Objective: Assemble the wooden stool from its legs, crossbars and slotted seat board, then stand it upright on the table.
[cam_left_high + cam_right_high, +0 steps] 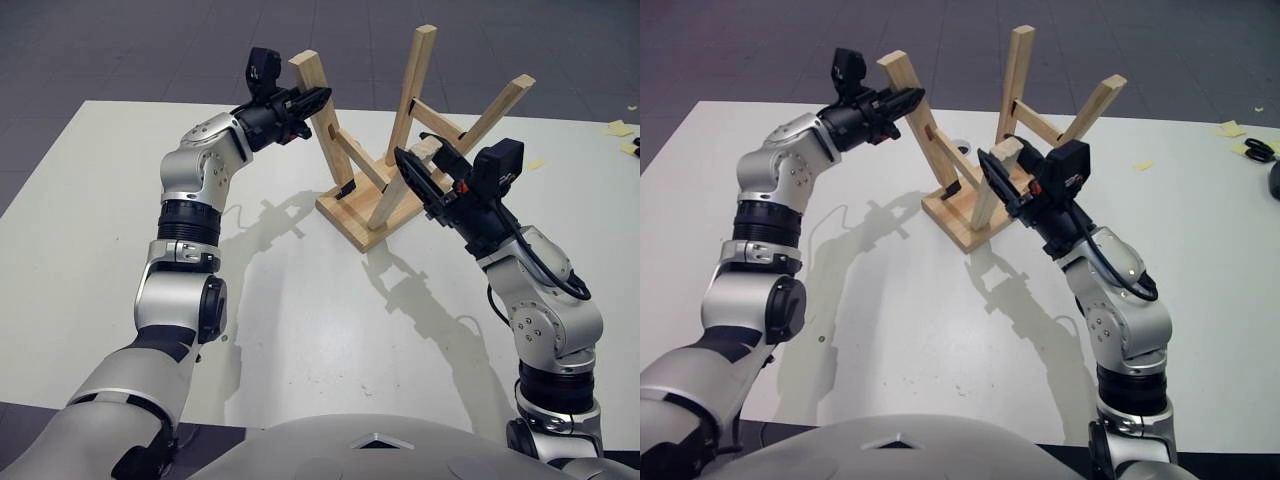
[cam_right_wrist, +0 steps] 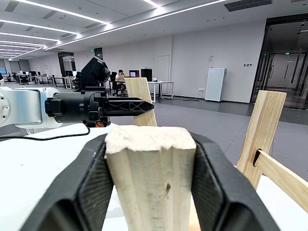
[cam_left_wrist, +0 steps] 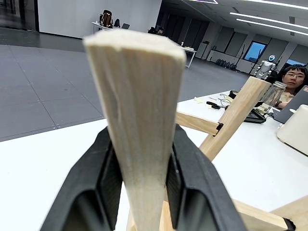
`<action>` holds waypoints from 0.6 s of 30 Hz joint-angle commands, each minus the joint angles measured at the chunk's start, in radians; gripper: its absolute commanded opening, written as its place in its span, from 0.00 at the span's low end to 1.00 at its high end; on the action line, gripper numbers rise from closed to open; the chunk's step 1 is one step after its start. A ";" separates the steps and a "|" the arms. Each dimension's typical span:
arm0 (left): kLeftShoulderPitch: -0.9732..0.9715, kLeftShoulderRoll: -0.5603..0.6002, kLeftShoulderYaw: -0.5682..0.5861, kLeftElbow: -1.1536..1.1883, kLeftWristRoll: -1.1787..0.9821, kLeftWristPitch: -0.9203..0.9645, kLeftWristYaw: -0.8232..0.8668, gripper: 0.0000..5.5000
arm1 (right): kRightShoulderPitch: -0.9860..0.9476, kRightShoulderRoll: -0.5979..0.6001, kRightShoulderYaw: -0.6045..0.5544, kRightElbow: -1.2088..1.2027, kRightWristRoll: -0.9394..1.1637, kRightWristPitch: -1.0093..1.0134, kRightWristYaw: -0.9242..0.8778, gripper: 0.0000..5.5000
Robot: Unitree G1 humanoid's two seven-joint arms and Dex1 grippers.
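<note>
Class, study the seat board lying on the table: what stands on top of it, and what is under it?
Four legs rise from the seat board, joined by crossbars. Under it lies the white table; the board's lower face is covered.

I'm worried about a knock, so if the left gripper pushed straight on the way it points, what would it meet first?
The left gripper is shut on a stool leg, so that leg would press deeper into its grip first. Beyond it, probably the tall far leg, though depth is unclear.
</note>
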 commanded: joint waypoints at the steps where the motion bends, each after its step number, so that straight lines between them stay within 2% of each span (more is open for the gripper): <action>1: -0.026 0.007 -0.016 0.004 0.015 0.002 -0.030 0.19 | 0.013 0.001 0.010 0.009 0.007 0.023 0.009 0.39; 18: 0.003 0.045 -0.032 -0.064 0.017 0.062 -0.055 0.19 | 0.016 0.001 0.008 0.013 -0.004 0.016 0.007 0.39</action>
